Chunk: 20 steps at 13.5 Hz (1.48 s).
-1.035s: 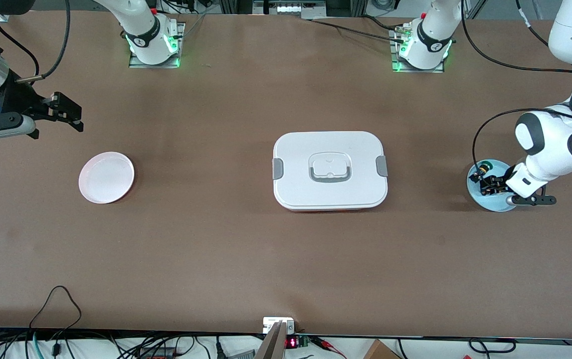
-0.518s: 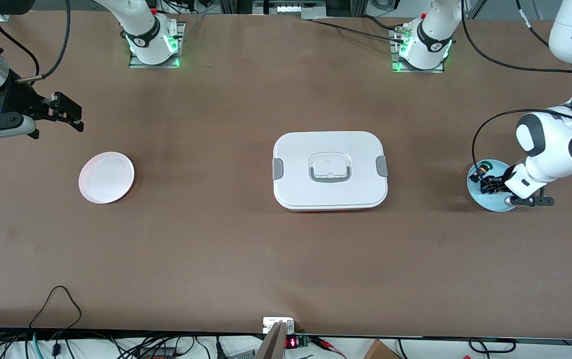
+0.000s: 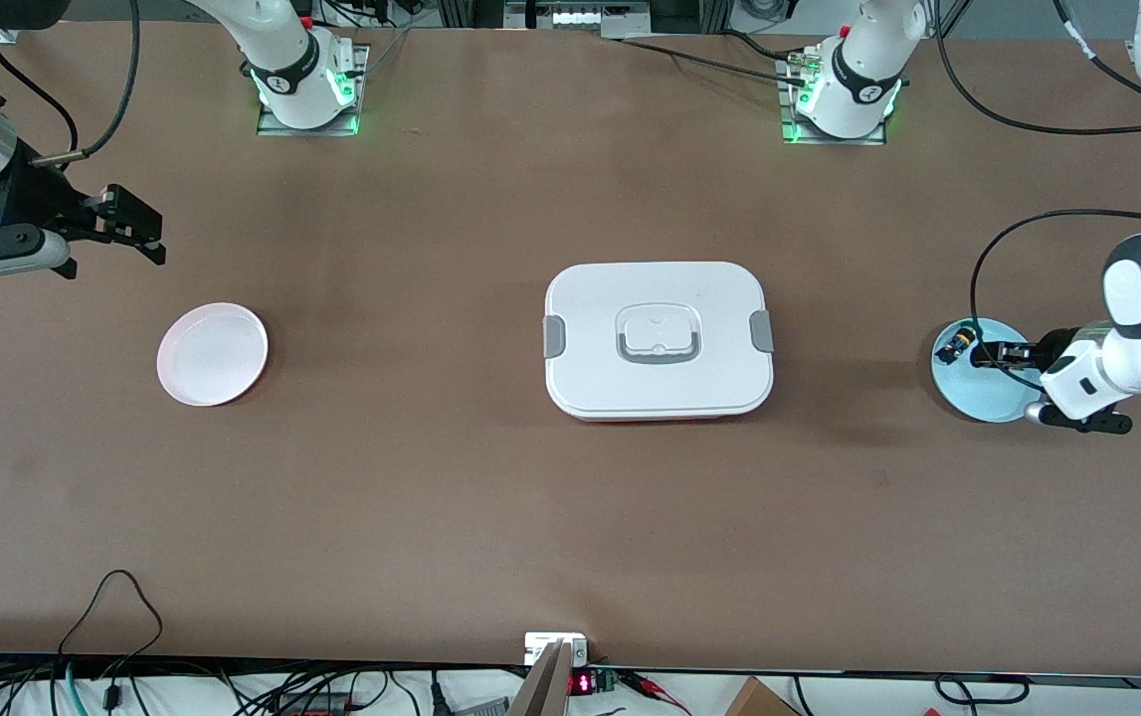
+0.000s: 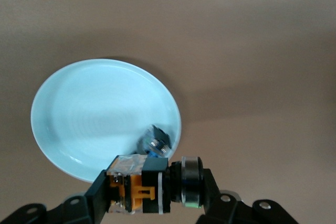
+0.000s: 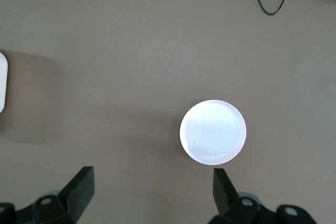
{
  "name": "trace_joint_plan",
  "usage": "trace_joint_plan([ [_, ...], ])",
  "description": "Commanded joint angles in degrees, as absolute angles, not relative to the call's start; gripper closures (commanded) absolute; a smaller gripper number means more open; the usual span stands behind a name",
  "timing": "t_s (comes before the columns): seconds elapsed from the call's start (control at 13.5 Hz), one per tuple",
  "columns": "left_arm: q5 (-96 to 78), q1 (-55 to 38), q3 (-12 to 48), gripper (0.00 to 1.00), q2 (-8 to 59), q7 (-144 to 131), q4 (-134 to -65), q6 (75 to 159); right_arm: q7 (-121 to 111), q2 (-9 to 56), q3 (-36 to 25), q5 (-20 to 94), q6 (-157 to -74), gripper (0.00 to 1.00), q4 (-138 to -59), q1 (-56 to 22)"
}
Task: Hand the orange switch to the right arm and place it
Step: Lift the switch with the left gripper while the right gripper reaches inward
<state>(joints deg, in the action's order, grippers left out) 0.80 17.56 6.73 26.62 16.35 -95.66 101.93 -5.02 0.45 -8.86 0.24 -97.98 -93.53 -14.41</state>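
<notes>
Left gripper, lower centre of its wrist view, clamps the orange switch above the blue plate. Right gripper, upper left, waits, fingers apart.

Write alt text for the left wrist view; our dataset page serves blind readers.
The left gripper holds the orange switch above a light blue plate on the brown table. A second small switch lies on the plate near its rim.

We count two switches, two plates, blue and white, one lidded box, two arms.
</notes>
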Motion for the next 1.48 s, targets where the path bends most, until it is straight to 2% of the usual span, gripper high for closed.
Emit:
trace_joint_plan([
  [0.0,-5.8,17.4,9.0,0.73,27.3,19.2,-87.4,90.0,-4.6,1.1,-8.8,0.1,-98.4,0.0,-92.5,-13.8],
  [0.22,-19.5,17.7,11.6,0.74,27.1,21.7,-83.7,82.5,-5.4,1.2,-9.1,-0.1,-98.8,0.0,-92.5,-13.4],
  [0.52,-38.2,18.6,15.1,0.76,26.9,24.4,-83.8,74.1,-4.6,1.1,-9.1,-0.1,-99.0,0.0,-92.4,-13.3],
  [0.81,-53.3,18.2,18.8,0.77,27.7,45.6,-86.5,73.1,-5.5,1.4,-9.1,0.2,-98.2,0.0,-92.6,-13.2],
  [0.96,-57.3,18.3,21.6,0.79,27.1,54.8,-87.6,73.7,-8.5,1.4,-9.1,0.1,-98.1,0.0,-92.6,-13.3],
  [1.11,-60.8,18.0,23.6,0.78,26.9,62.5,-88.3,78.5,-17.0,2.5,-9.0,1.9,-97.2,0.0,-92.5,-13.5],
  [1.26,-61.3,18.1,27.1,0.81,26.8,68.4,-88.4,84.9,-15.6,3.2,-9.1,14.6,-89.2,0.0,-93.0,-13.2],
  [1.41,-61.3,18.0,30.5,0.84,26.8,70.8,-88.6,90.5,-7.5,4.7,-9.1,25.0,-86.5,0.0,-93.3,-13.1],
])
